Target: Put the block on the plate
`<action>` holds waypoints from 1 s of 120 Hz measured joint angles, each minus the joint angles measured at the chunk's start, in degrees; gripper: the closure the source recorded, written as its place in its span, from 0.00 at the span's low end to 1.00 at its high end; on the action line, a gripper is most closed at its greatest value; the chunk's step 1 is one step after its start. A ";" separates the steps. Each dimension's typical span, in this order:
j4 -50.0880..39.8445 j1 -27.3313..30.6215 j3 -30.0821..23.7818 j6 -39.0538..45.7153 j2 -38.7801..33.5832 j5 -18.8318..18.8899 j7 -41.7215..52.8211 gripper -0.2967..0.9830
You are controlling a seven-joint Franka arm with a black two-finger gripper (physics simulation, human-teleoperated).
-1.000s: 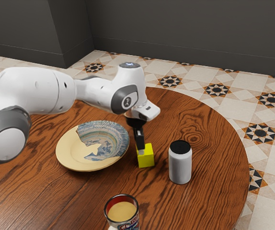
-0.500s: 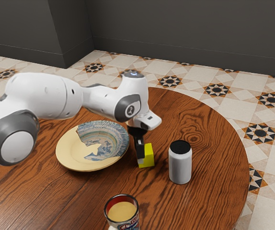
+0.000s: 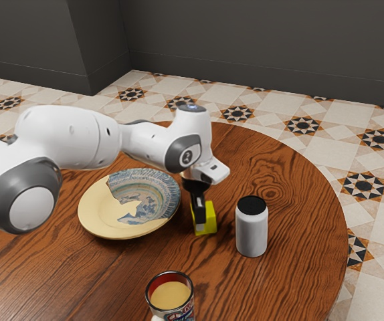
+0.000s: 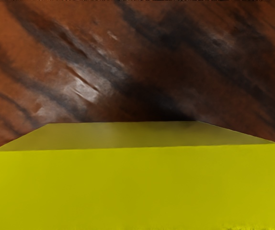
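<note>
Starting at the exterior view's left, see the plate (image 3: 98, 217) on the counter (image 3: 299, 267), bare of any load. Next, pass the open tin (image 3: 180, 311), no part of the job. Then find the fingers (image 3: 200, 216) down at the yellow block (image 3: 211, 218), near the plate but seemingly resting on the counter. Cannot tell whether apart or clamped on it. Count the reach as done, probably; count lifting, carrying over, setting down and letting go as left. Lastly, note the silver can (image 3: 251, 232), upright near the block.
</note>
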 joint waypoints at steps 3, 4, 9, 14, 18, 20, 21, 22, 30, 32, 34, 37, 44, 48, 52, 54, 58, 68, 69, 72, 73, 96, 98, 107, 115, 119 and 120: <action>0.00 -0.05 0.00 0.00 0.00 0.01 -0.07 0.39; 0.00 -0.07 0.00 0.01 0.01 0.02 -0.10 0.40; 0.00 -0.11 0.00 0.03 -0.02 0.05 -0.23 0.41; 0.00 -0.13 0.00 0.05 -0.05 0.08 -0.37 0.43; 0.00 -0.13 0.00 0.06 -0.07 0.12 -0.49 0.44; 0.00 -0.14 0.00 0.07 -0.09 0.14 -0.54 0.44; 0.00 -0.14 0.00 0.08 -0.11 0.16 -0.56 0.44; 0.00 -0.14 0.00 0.08 -0.13 0.18 -0.59 0.45; -0.01 -0.18 0.00 0.12 -0.50 0.29 -0.78 0.46; -0.01 -0.26 0.00 0.13 -0.60 0.31 -0.82 0.46; -0.01 -0.34 0.00 0.14 -0.75 0.34 -0.87 0.46; -0.01 -0.43 -0.01 0.15 -1.01 0.37 -0.94 0.47; -0.02 -0.61 -0.01 0.18 -1.79 0.46 -1.10 0.47; -0.06 -0.77 -0.01 0.19 -2.29 0.50 -1.18 0.47; -0.14 -0.85 -0.01 0.19 -2.86 0.54 -1.26 0.48; -0.18 -0.87 0.01 0.18 -3.15 0.56 -1.30 0.48; -0.35 -0.90 0.02 0.18 -3.84 0.60 -1.38 0.48; -0.94 -0.92 0.07 0.01 -5.94 0.70 -1.55 0.48; -0.97 -0.92 0.07 -0.04 -6.13 0.71 -1.57 0.48; -1.06 -0.93 0.07 -0.16 -6.66 0.73 -1.61 0.47; -1.10 -0.93 0.07 -0.20 -6.85 0.74 -1.63 0.47; -1.63 -0.87 0.10 -1.03 -9.56 0.82 -1.92 0.47; -1.83 -0.82 0.14 -1.10 -9.80 0.82 -1.94 0.47; -2.97 -0.47 0.37 -1.35 -11.19 0.83 -1.98 0.47; -4.25 0.35 0.64 -1.50 -12.72 0.85 -1.94 0.47; -4.68 1.23 0.70 -1.56 -13.38 0.86 -1.88 0.47; -4.75 1.47 0.71 -1.58 -13.49 0.86 -1.85 0.47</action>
